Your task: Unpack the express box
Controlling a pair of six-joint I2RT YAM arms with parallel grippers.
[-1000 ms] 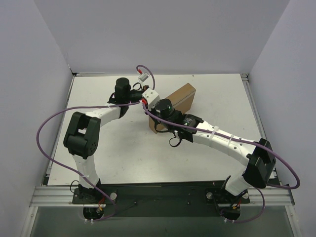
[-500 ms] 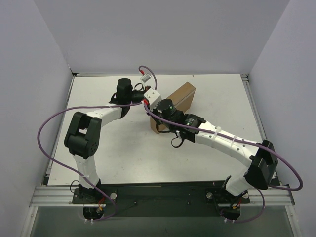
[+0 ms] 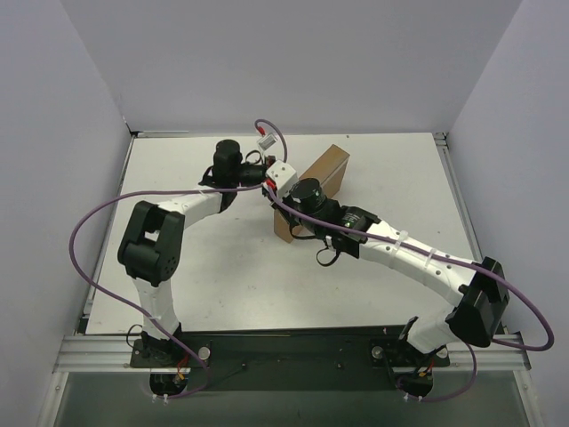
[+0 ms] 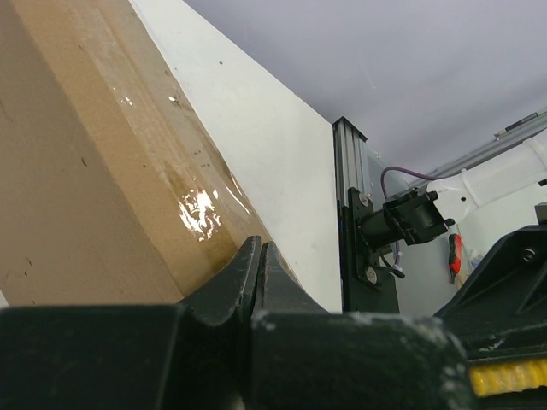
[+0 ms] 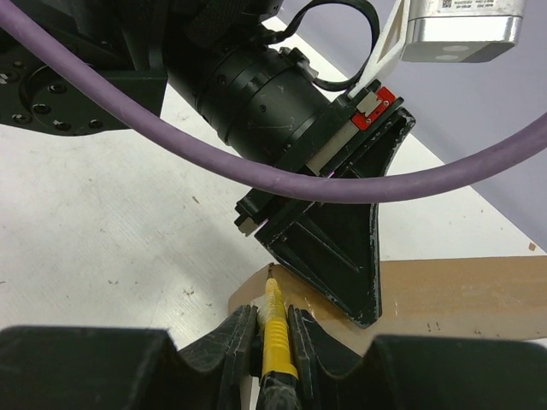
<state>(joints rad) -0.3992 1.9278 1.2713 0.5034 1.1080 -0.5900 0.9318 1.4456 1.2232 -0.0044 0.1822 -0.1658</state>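
The express box [image 3: 318, 181] is brown cardboard and runs slantwise across the middle of the white table; clear tape shines along its edge [image 4: 171, 188]. My left gripper [image 3: 281, 189] is shut and empty, its black fingers [image 5: 333, 248] pressing down on the box [image 5: 461, 290] near its near-left corner. My right gripper [image 5: 275, 329] is shut on a yellow utility knife [image 5: 276, 333]. The knife's tip touches that same box corner, just beside the left fingers. In the left wrist view the closed left gripper [image 4: 259, 248] lies against the taped edge.
White walls enclose the table on three sides. An aluminium frame rail [image 4: 350, 213] runs along the table's right edge. Purple cables [image 3: 98, 218] loop off both arms. The two wrists crowd together at the box's near-left end.
Both wrists have shifted slightly right. The box's near end has shifted a little with them. Both grippers stay shut.
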